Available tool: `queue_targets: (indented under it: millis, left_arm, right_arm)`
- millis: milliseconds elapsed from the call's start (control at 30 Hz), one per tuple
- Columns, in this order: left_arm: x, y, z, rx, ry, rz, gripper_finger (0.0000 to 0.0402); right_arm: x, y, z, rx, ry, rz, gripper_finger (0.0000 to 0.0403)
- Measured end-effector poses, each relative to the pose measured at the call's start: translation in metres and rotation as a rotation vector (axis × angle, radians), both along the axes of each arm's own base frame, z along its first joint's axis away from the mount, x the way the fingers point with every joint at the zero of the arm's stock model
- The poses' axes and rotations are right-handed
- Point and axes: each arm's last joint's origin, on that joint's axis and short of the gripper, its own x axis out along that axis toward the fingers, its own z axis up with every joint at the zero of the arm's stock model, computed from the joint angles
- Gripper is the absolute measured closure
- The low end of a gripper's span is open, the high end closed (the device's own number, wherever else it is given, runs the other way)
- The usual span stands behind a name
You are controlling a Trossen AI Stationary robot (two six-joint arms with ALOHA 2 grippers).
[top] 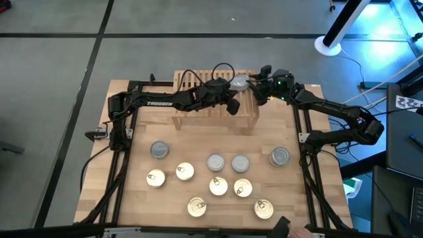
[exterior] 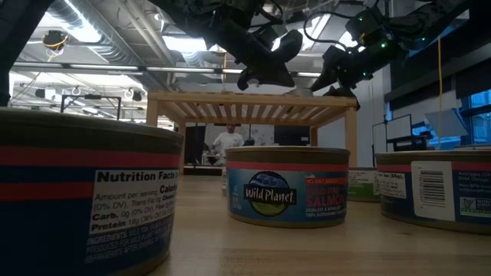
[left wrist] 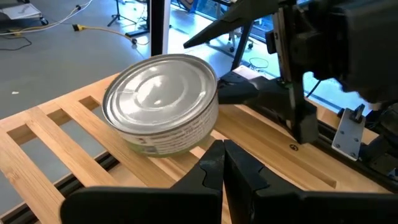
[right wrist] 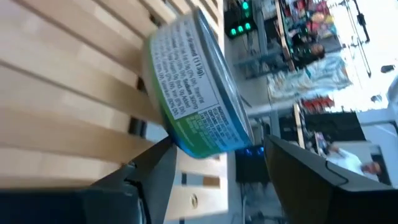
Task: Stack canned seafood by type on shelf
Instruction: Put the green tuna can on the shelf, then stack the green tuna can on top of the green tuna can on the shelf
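Observation:
A silver-lidded can [left wrist: 160,102] of seafood with a green and white label stands flat on the light-wood slatted shelf [top: 198,109], near its far right corner [top: 239,82]. My left gripper [left wrist: 224,155] is shut, its tips just beside the can's side wall, slanting down over the shelf's top [top: 232,108]. My right gripper [right wrist: 217,142] is open on the can's right side [top: 254,88], its fingers standing either side of the can's edge. Several more cans, gold-lidded [top: 218,186] and silver-lidded [top: 216,162], stand on the table in front of the shelf. My left gripper's shut fingertips [left wrist: 214,155] stand right at the lower side wall [left wrist: 198,140] of the can; whether they touch it, I cannot tell. My right gripper's one finger [left wrist: 239,93] lies close against the can's side; whether it touches, I cannot tell.
Close cans [exterior: 288,195] fill the low view's foreground, with the shelf [exterior: 253,103] behind them. The left part of the shelf top [top: 192,86] is bare slats. A person [exterior: 229,139] stands far off in the room beyond the table.

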Motion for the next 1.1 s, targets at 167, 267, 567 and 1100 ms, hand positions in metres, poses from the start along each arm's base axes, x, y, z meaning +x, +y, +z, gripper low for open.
queue_targets:
  millis: [167,267,567,1100]
  left_arm:
    - [0.000,0.000,0.000,-0.001,-0.001,0.000,0.0400]
    - [0.000,-0.001,0.000,-0.006,-0.004,-0.001,0.0400]
    - [0.003,-0.013,0.002,-0.007,-0.016,-0.030,0.0400]
    - [-0.030,-0.099,0.062,-0.036,0.021,-0.221,0.0400]
  right_arm:
    - [-0.002,-0.002,0.000,-0.020,0.019,-0.072,0.0160]
    - [-0.002,-0.002,0.000,-0.030,0.030,-0.111,0.0160]
    - [-0.005,-0.005,0.002,-0.075,0.043,-0.230,0.0160]
    - [0.004,0.007,0.014,-0.154,-0.020,-0.224,0.0160]
